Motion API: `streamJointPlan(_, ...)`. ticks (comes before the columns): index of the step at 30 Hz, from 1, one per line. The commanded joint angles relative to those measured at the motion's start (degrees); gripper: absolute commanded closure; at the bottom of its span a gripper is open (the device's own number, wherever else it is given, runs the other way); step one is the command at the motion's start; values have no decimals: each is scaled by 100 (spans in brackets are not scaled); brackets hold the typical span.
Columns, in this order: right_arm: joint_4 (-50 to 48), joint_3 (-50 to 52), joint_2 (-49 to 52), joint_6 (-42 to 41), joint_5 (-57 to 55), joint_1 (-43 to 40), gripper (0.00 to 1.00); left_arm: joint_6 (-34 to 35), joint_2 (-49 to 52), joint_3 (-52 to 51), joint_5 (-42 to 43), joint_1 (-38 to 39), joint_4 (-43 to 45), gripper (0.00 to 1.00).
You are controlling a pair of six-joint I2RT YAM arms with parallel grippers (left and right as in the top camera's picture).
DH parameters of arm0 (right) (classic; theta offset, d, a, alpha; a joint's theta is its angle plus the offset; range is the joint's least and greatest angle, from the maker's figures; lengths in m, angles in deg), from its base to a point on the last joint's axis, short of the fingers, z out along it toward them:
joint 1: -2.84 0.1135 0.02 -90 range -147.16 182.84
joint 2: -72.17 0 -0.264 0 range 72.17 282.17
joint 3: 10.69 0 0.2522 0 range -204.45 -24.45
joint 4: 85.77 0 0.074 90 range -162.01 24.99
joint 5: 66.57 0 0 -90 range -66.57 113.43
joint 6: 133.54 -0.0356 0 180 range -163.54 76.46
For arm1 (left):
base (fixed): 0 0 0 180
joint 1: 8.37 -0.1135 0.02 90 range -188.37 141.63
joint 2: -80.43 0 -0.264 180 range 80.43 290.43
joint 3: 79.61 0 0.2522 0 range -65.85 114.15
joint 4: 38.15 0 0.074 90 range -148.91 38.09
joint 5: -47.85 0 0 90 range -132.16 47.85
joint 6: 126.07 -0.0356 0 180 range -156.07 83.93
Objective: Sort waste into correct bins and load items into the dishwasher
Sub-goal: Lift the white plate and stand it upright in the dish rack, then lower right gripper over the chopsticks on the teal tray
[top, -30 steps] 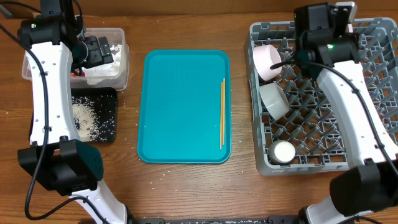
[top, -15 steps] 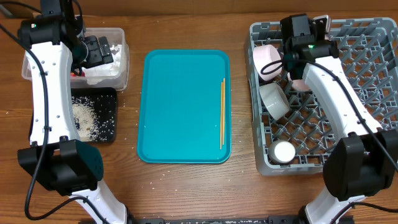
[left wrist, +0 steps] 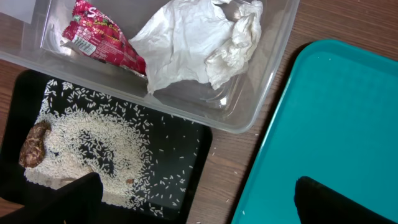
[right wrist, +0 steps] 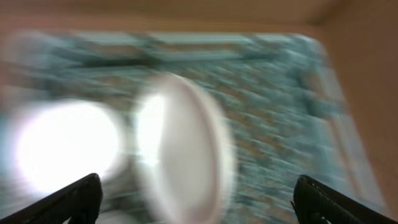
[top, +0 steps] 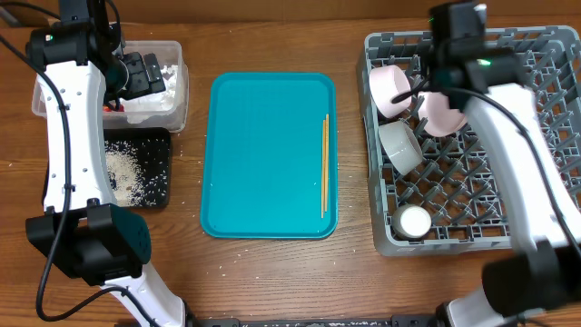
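My left gripper [top: 143, 74] hangs open over the clear tub [top: 178, 100], which holds a red-and-white wrapper [left wrist: 99, 38] and a crumpled napkin [left wrist: 199, 43]. Beside the tub, the black tray [left wrist: 186, 149] carries rice [left wrist: 87, 146] and a brown scrap [left wrist: 34, 144]. My right gripper [top: 440, 82] is open above a pale pink plate [top: 443, 113] standing on edge in the grey dish rack [top: 445, 245]. In the blurred right wrist view, the plate [right wrist: 186, 155] sits between the spread fingers, touching neither. Two bowls [top: 390, 89] [top: 399, 145] and a cup [top: 413, 221] sit in the rack. Chopsticks [top: 325, 163] lie on the teal tray [top: 268, 154].
The teal tray lies on the table between the bins and the rack. A few rice grains are scattered on the wood near the black tray. The right arm stretches across the right half of the rack.
My right gripper has opened and let go of the plate, which now stands on edge in the rack, and it has shifted slightly left. The left arm has not moved.
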Motion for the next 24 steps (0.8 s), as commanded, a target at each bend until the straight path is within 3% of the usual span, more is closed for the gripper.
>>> streamJointPlan(1, -20, -256, -586, -365, 3578, 28, 0, -7, -107, 114, -57, 2, 2, 0)
streamJointPlan(4, -68, -81, -474, -621, 4301, 313, 0, -7, -107, 114, -57, 2, 2, 0)
streamJointPlan(5, -87, 15, -393, -702, 4203, 501, 0, -7, -107, 114, -57, 2, 2, 0)
streamJointPlan(8, -190, 345, -13, -916, 3696, 1276, 12, -7, -107, 114, -57, 2, 2, 0)
streamJointPlan(13, -157, 586, 870, -2122, 2430, 2188, 12, -7, -107, 114, -57, 2, 2, 0)
streamJointPlan(16, -146, 629, 1368, -2564, 2332, 2352, 12, -7, -107, 114, -57, 2, 2, 0)
streamJointPlan(19, -234, 649, 1764, -2745, 2332, 2385, 18, -7, -107, 114, -57, 2, 2, 0)
streamJointPlan(24, -369, 669, 2273, -2767, 2330, 2378, 38, -7, -107, 114, -57, 2, 2, 0)
